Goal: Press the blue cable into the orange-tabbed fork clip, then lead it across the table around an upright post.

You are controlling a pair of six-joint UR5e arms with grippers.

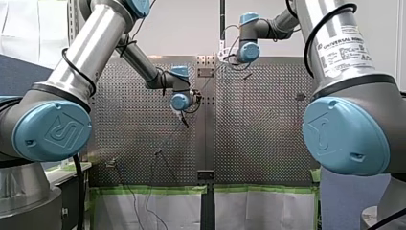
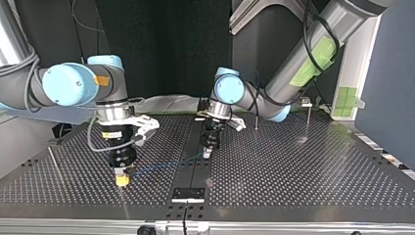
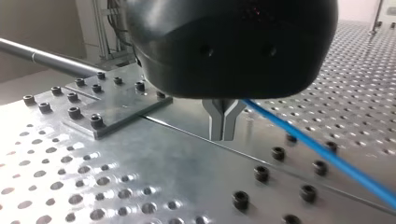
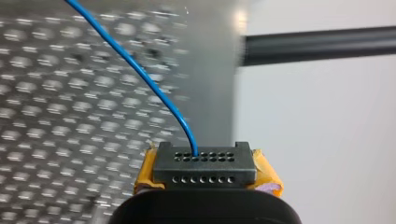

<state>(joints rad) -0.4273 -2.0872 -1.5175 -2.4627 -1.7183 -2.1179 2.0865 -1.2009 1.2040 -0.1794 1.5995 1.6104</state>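
The blue cable (image 2: pixel 161 165) hangs just above the perforated table (image 2: pixel 303 166), stretched between my two grippers. My right gripper (image 2: pixel 122 180), at the top view's left, is shut on one end. In the right wrist view the cable (image 4: pixel 140 74) runs into the black perforated jaw piece between its yellow pads (image 4: pixel 266 170). My left gripper (image 2: pixel 207 152) stands near the table's middle seam. Its metal fingers (image 3: pixel 219 126) are pressed together, and the cable (image 3: pixel 327 156) leaves them near their root. I cannot make out an orange-tabbed clip in any view.
Two thin upright posts (image 2: pixel 257 118) (image 2: pixel 308 117) stand behind my left gripper at the top view's right. A bolted plate (image 3: pixel 112 109) and a grey rod (image 3: pixel 46 58) lie beside my left gripper. A small plate (image 2: pixel 188 194) sits at the near edge.
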